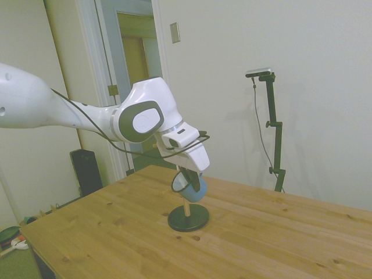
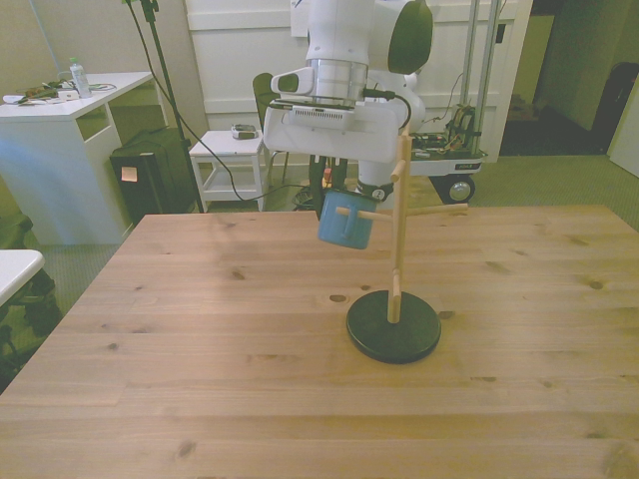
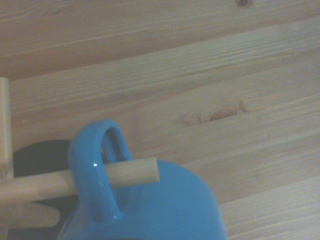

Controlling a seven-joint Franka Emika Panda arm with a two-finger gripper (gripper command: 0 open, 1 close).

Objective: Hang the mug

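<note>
Item: mug [image 2: 344, 222], blue, held up off the table [image 2: 200, 329] beside the peg stand [image 2: 397, 239]. Location: on the front view's left of the stand's post, at the level of the horizontal peg [image 3: 100, 176] that points that way. The wrist view shows the peg passing through the handle [image 3: 92, 170], its blunt end sticking out just past the loop; the blue body fills the frame below it. Attitude: tilted, the dark-rimmed mouth [image 1: 179, 181] turned sideways in the side view (white inside just visible there). Item: my gripper [image 2: 347, 195], directly above the mug, its white body reaching down onto it. Jaws: they pinch the mug by its rim, the dark fingers visible there in the side view. Item: stand, pale wood post on a round black base [image 2: 393, 326], the base resting on the table with the mug hanging above and to one side of it. Item: table, knotty pine planks. Background, front view: a white desk [image 2: 60, 105] and a small white side table [image 2: 232, 150].
</note>
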